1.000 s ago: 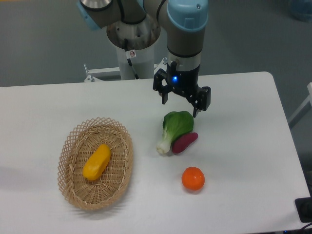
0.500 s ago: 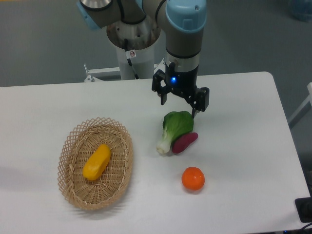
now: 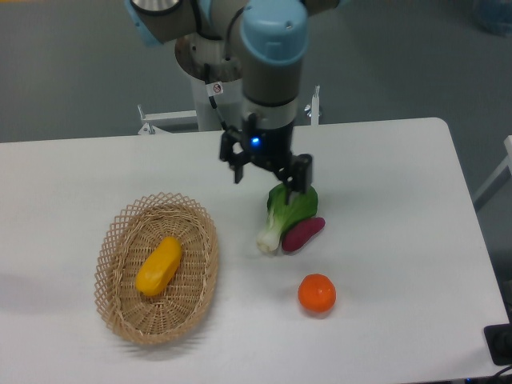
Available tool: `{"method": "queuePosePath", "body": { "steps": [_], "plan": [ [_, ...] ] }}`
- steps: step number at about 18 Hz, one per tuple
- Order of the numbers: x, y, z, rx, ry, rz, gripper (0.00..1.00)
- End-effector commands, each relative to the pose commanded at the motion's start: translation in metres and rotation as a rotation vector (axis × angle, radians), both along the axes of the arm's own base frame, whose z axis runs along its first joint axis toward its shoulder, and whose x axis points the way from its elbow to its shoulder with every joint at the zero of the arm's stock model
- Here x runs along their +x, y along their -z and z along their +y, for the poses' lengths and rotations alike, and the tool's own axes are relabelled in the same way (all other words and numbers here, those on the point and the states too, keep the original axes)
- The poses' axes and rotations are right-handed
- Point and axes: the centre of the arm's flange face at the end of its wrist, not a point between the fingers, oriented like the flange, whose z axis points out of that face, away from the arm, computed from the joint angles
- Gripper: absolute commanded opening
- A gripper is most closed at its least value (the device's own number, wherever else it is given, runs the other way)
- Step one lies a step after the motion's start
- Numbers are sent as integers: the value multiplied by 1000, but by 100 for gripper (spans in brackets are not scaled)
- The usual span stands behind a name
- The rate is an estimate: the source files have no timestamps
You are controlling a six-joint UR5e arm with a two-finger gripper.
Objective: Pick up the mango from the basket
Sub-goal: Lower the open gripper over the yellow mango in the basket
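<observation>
The mango (image 3: 159, 266) is a yellow-orange oblong fruit lying inside the tan wicker basket (image 3: 118, 240) at the left of the table. My gripper (image 3: 270, 181) hangs from the arm above the table's middle, to the right of and beyond the basket, just over the leafy top of the green vegetable. Its two black fingers stand apart with nothing between them, so it is open and empty.
A green leafy vegetable with a white stalk (image 3: 284, 214) and a purple sweet potato (image 3: 303, 234) lie together right of the basket. A round orange (image 3: 317, 294) sits nearer the front. The robot's base (image 3: 218, 72) stands behind the table's far edge.
My gripper has moved left, toward the basket side, by a few centimetres and now partly covers the vegetable's leafy top. The fruits and the basket have not moved.
</observation>
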Motion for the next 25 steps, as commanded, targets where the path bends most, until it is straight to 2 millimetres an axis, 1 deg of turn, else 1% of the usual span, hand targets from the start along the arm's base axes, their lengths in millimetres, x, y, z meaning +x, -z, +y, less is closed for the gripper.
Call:
{"method": "queuePosePath", "body": {
  "steps": [2, 5, 7, 8, 10, 11, 13, 15, 16, 17, 20, 22, 24, 25],
  "plan": [
    [18, 8, 13, 0, -31, -15, 100],
    [32, 32, 38, 10, -96, -33, 100],
    [48, 48, 56, 23, -109, -36, 100],
    [51, 57, 61, 19, -116, -38, 100],
    [52, 74, 63, 14, -135, -46, 100],
    [54, 77, 64, 21, -130, -43, 100],
    [65, 94, 76, 23, -105, -36, 100],
    [70, 107, 83, 19, -111, -39, 100],
    [76, 110, 86, 16, -116, -46, 100],
    [86, 117, 91, 10, -107, -50, 100],
    [95, 139, 101, -8, -93, -56, 100],
    [101, 149, 105, -16, -81, -58, 100],
    [109, 164, 110, -37, -65, -67, 100],
    [110, 166, 111, -39, -64, -67, 100]
  ]
}}
